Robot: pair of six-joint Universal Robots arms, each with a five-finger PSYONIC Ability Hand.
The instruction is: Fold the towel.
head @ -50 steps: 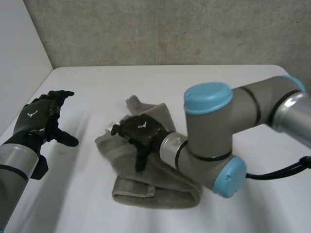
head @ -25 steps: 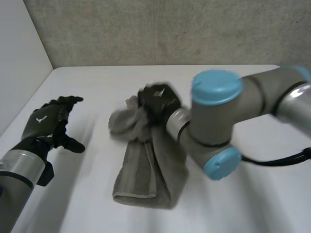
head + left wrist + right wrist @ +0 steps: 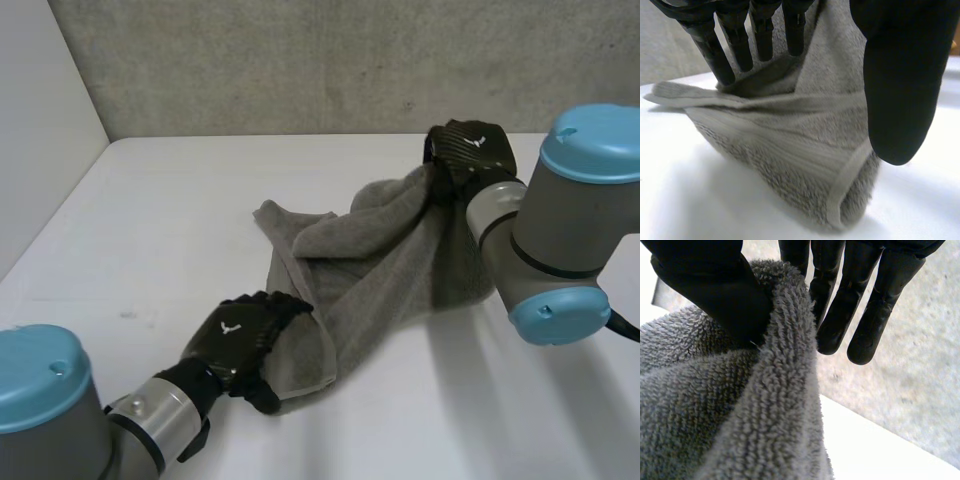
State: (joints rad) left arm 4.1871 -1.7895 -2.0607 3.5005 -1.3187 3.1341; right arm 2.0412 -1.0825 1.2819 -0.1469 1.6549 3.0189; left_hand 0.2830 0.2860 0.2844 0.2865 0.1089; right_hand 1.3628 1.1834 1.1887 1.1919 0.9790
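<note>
Stretching diagonally across the middle of the table (image 3: pixel 140 210), the grey towel (image 3: pixel 390 260) has its long axis running from a low end toward the table's near left side up to a high end toward its far right side, where it's lifted off the table top. Right hand (image 3: pixel 470 150) has that raised end pinched between thumb and fingers, cloth bunched in the grip. Left hand (image 3: pixel 238 335) sits on the low corner lying on the table, fingers (image 3: pixel 760 35) straight and spread with tips at a fold, thumb (image 3: pixel 900 90) held apart over the hemmed edge, so a wide hand, nothing clamped.
</note>
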